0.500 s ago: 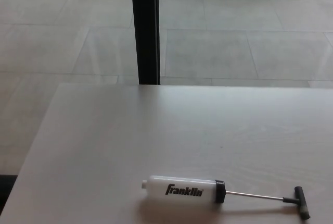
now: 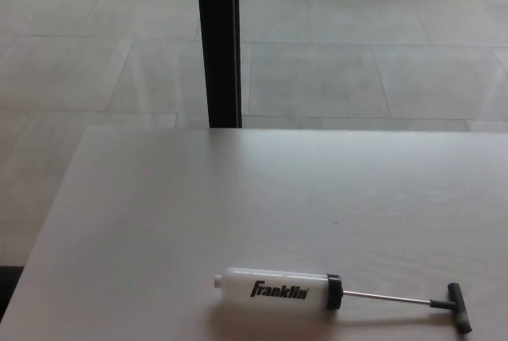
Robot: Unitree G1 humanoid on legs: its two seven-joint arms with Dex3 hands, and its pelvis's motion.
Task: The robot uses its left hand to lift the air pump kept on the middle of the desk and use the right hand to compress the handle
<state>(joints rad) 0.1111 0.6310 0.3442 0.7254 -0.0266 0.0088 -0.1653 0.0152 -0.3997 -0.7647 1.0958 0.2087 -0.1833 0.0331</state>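
Note:
A white air pump point(image 2: 274, 289) with black "Franklin" lettering lies flat on the pale wooden desk point(image 2: 238, 198), near the front edge. Its black collar point(image 2: 334, 292) faces right, and a thin metal rod point(image 2: 385, 300) runs out to a black T-handle point(image 2: 458, 308), so the handle stands pulled out. Neither of my hands shows in the head view.
The desk's left edge runs diagonally down to the lower left and its far edge crosses the picture at mid-height. Beyond it stands a black vertical post point(image 2: 218, 40) against a grey tiled floor point(image 2: 381, 55).
The whole picture has shifted a few pixels to the left, so the camera moved slightly. The pump lies where it was.

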